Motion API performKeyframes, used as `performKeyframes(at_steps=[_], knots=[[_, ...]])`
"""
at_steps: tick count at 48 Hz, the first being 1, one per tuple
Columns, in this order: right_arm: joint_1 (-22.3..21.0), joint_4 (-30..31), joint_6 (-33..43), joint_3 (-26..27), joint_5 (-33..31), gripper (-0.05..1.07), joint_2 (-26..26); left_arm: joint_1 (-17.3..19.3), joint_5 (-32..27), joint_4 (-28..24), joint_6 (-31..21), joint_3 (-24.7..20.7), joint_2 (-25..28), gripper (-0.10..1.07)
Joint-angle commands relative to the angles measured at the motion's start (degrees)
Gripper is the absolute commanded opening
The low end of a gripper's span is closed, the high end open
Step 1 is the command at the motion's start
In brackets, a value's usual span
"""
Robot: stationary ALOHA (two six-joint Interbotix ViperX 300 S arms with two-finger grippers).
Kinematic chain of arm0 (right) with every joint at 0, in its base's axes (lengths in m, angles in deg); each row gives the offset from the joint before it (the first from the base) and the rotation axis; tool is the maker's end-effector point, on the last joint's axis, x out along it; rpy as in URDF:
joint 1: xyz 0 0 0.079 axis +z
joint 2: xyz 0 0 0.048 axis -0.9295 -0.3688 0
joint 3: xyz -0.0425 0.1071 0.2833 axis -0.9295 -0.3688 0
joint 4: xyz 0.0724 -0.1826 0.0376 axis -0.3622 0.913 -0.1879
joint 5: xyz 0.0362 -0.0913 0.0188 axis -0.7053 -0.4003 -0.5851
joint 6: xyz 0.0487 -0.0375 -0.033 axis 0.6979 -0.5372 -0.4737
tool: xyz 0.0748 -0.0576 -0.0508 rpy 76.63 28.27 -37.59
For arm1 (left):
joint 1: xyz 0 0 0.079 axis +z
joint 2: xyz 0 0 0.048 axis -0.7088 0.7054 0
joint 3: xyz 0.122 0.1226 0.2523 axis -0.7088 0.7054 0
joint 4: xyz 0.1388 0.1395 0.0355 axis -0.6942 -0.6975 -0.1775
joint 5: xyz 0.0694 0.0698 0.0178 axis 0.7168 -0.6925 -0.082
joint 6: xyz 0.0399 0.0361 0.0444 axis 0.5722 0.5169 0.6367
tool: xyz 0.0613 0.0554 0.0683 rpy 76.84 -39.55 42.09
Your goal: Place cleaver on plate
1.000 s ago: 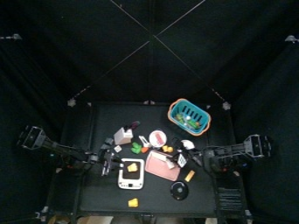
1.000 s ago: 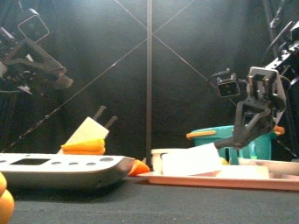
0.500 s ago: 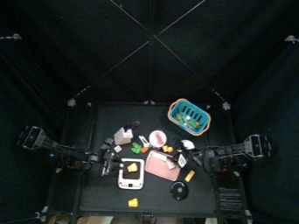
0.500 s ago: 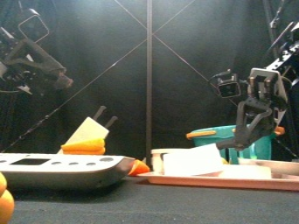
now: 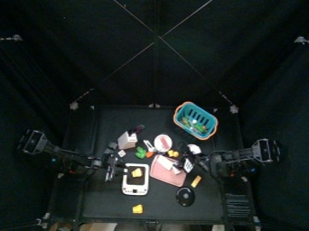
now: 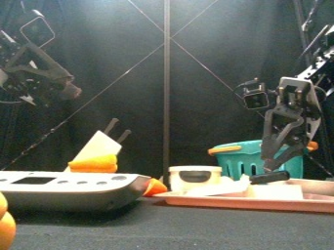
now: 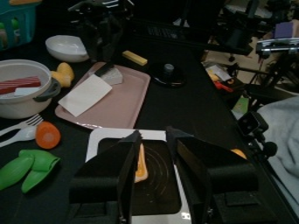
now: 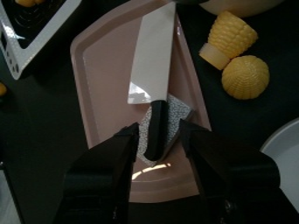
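1. Desk [image 5: 108, 117]: black, crowded, penned by black curtains; a teal basket [image 5: 196, 118] sits upper right.
2. Plate [image 8: 100, 105]: the pink tray, frame centre.
3. Cleaver [image 8: 149, 66]: lies flat on the plate.
4. Right tool [image 8: 162, 144]: open, straddling the handle. Lift straight up, avoiding the handle.
5. Left tool [image 7: 156, 162]: open, idle.

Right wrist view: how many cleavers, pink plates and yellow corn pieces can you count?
cleaver: 1
pink plate: 1
corn pieces: 2
Total: 4
A pale thing cut off at the picture's edge is too little to name, so it is not counted.
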Motion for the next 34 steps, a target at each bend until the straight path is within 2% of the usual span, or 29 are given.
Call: performKeyframes(at_steps=[1,34], knots=[[-0.26,0.0,-0.09,0.53,0.26,0.79,0.26,0.18,0.35,0.0,0.09,-0.79,0.0,0.72],[-0.26,3.87,-0.18,1.93,0.26,0.79,0.09,0.26,0.35,-0.09,0.26,-0.7,0.0,0.72]])
